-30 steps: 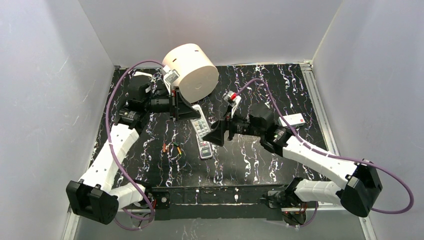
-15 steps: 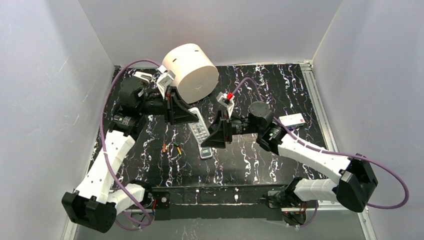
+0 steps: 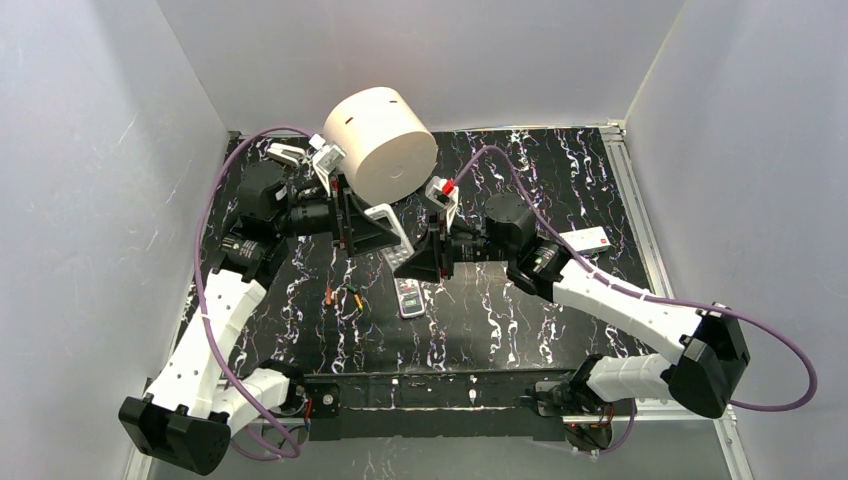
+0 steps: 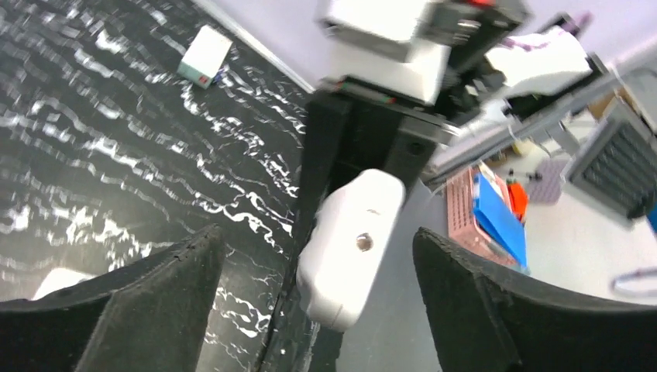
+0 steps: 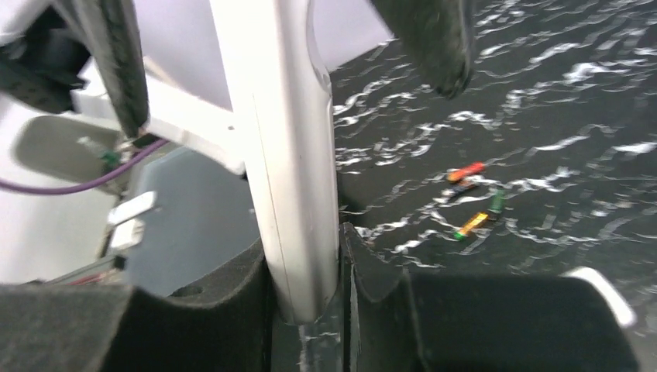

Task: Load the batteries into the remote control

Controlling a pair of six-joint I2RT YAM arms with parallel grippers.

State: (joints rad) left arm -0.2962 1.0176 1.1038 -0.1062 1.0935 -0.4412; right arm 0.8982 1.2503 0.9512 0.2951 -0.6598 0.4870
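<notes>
The white remote control (image 3: 388, 218) is off the table, between the two arms. My right gripper (image 3: 405, 262) is shut on one end of it; in the right wrist view the remote (image 5: 279, 139) stands edge-on between the pads of that gripper (image 5: 306, 248). My left gripper (image 3: 380, 230) is open around the other end, its fingers (image 5: 120, 62) not touching. In the left wrist view the remote's end (image 4: 349, 248) floats in the wide gap of the left gripper (image 4: 318, 232). The batteries (image 3: 343, 297) (image 5: 472, 198), orange and green, lie loose on the black table.
A large white cylinder (image 3: 380, 145) lies at the back, just behind the left gripper. A small grey-white rectangular piece (image 3: 410, 298) lies on the table under the right gripper. A small white box (image 3: 585, 240) (image 4: 203, 54) sits to the right.
The left gripper lifted the remote's far end, then opened and let go. The right gripper moved in to the left and closed on the remote.
</notes>
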